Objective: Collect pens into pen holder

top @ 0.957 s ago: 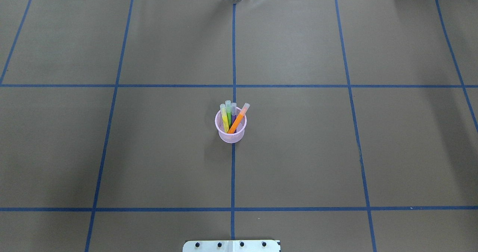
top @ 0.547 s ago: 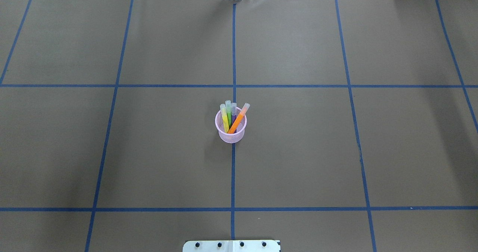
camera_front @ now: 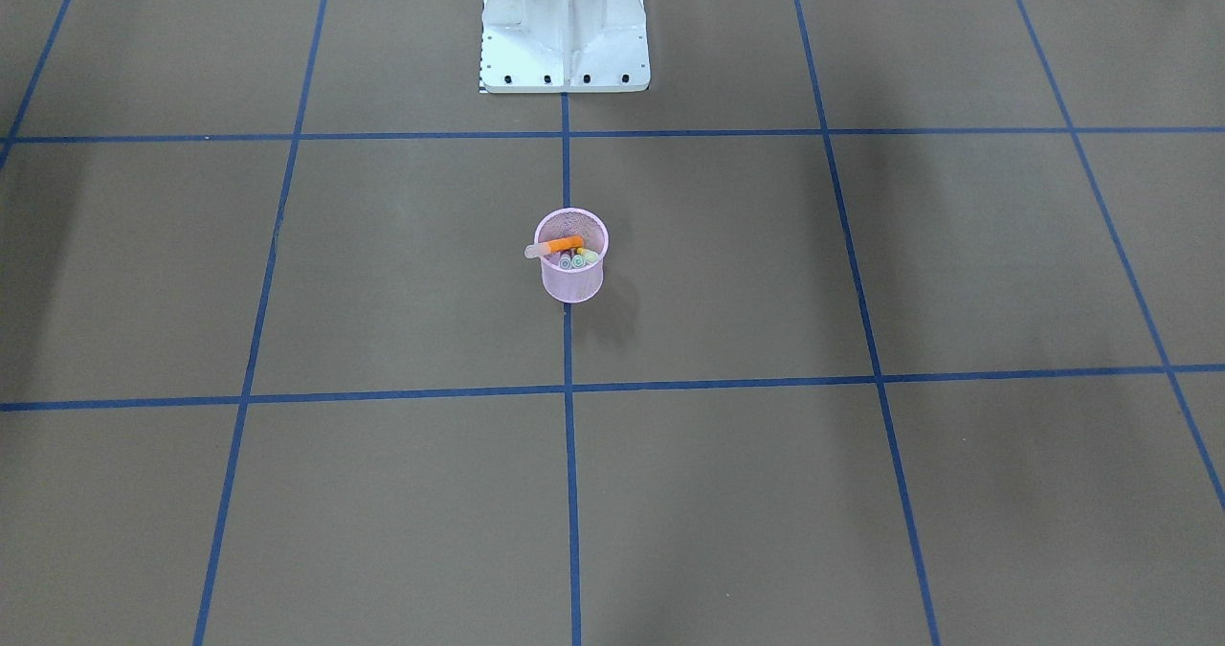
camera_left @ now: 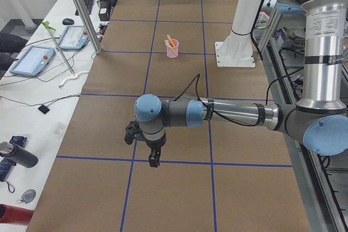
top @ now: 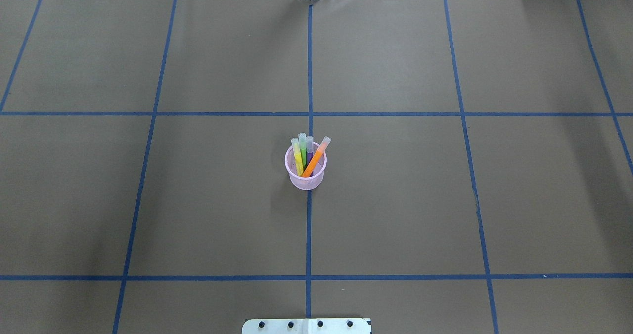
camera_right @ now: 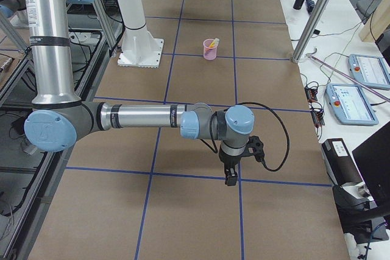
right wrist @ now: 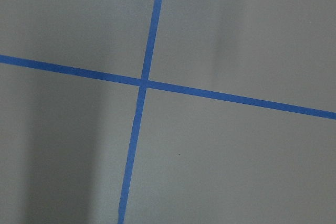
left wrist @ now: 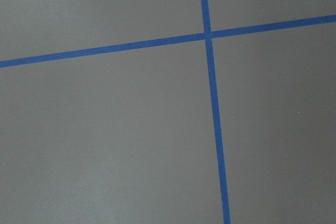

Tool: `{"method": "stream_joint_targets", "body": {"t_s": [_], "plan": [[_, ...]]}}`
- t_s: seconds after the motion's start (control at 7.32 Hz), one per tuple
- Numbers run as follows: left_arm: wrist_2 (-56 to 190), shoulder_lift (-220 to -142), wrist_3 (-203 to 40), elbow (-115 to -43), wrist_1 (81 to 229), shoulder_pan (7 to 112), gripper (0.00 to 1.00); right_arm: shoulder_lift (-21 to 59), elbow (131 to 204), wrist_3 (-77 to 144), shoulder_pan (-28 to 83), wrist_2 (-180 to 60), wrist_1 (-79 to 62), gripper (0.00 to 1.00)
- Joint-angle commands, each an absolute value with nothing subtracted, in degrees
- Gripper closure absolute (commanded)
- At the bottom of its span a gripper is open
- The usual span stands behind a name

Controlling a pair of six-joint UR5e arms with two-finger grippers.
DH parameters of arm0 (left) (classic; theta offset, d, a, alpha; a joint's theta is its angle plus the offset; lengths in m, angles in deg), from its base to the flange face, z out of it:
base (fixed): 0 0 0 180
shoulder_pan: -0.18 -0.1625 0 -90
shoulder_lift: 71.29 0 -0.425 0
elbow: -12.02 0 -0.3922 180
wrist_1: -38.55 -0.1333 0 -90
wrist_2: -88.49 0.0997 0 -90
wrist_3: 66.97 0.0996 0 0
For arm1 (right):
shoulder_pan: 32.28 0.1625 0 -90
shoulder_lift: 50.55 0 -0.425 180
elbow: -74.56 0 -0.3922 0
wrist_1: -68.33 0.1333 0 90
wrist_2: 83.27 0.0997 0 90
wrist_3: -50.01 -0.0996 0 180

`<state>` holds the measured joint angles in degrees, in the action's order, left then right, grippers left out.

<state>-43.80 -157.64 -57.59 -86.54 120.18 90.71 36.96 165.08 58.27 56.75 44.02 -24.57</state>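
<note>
Bright, even light casts soft, faint shadows across the table [top: 395,215].

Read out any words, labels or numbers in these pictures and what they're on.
No text can be read anywhere.
The pens and the pink cup: no print shows.
The control tablets on the side bench: screens too blurred to read.
The white robot base: no readable marking.

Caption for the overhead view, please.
Four pens collected in a pink pen holder at the middle of the table.
</note>
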Motion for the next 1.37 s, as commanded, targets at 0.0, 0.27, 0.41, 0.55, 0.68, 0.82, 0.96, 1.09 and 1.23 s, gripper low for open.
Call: {"method": "stream_joint_targets", "body": {"t_s": [0.0,0.27,0.41,0.55,0.68,0.82,0.96,1.09,1.23], "plan": [[-44.58,-158.3,-57.65,-84.84,120.29,90.62,0.0,36.9,165.08,58.27,56.75,44.09,-24.57,0.0],[-44.58,-158.13,-57.74,-85.45,120.29,90.62,0.0,36.9,165.17,58.27,56.75,44.09,-24.57,0.0],[-44.58,-158.13,-57.48,-85.98,120.29,90.62,0.0,36.81,165.17,58.27,56.75,44.09,-24.57,0.0],[-44.32,-158.13,-57.39,-86.07,120.55,90.62,0.0,36.81,165.26,58.27,56.75,44.09,-24.57,0.0],[-44.49,-157.95,-57.3,-86.07,120.64,90.62,0.0,36.81,165.43,58.36,56.75,44.09,-24.57,0.0],[-44.49,-157.86,-57.22,-86.07,120.64,90.62,0.0,36.9,165.43,58.36,56.75,44.09,-24.57,0.0],[-44.49,-157.77,-57.3,-86.07,120.99,90.62,0.0,36.9,165.43,58.36,56.75,44.09,-24.57,0.0],[-44.49,-157.77,-57.3,-86.16,120.99,90.62,0.0,36.9,165.43,58.36,56.75,44.17,-24.57,0.0],[-44.58,-157.77,-57.22,-86.24,120.99,90.62,0.0,36.9,165.43,58.36,56.75,44.18,-24.57,0.0]]}}
